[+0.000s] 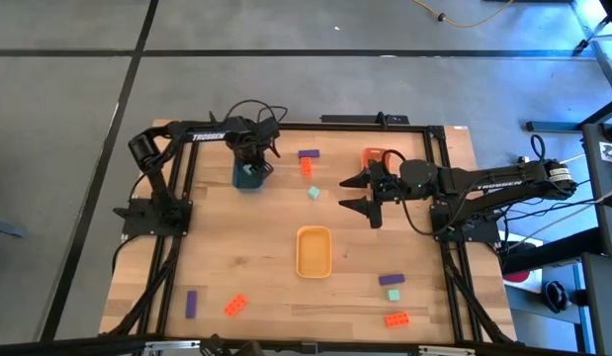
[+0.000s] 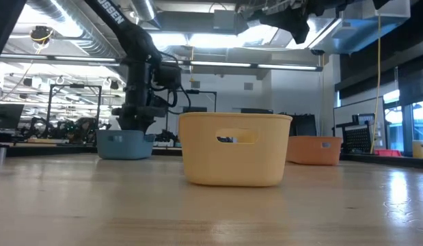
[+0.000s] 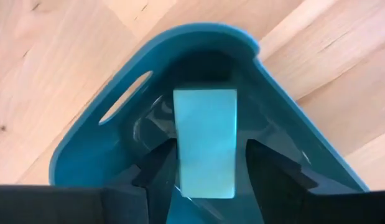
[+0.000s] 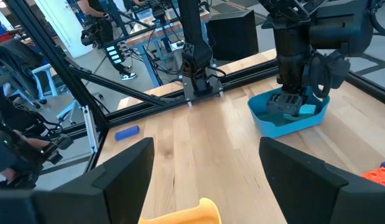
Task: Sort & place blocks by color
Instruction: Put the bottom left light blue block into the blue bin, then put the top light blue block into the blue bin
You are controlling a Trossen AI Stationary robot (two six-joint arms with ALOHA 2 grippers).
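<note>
The left hand is down inside the blue tray at the far left of the surface, its fingers on either side of a mint brick that lies flat between them; they are opening, the brick low in the tray and already let go. The right hand hangs above the middle of the surface, spread wide and empty, between the orange tray and the yellow tray. These bricks look like hard, light plastic: stiff, not fragile, smooth enough to slip, so the best hold is probably across the two flat long sides, not over the studs. The blue tray holds the mint brick; in the right wrist view a darker shape lies beside it, which I cannot identify. The yellow tray looks empty from above, and the inside of the orange tray is mostly hidden by the right arm. Loose on the surface: a purple brick touching an orange-red one just beside the blue tray, a mint one nearer the middle, a purple one and an orange-red one at the near left, and at the near right a purple one above a mint one, with an orange-red one close by
</note>
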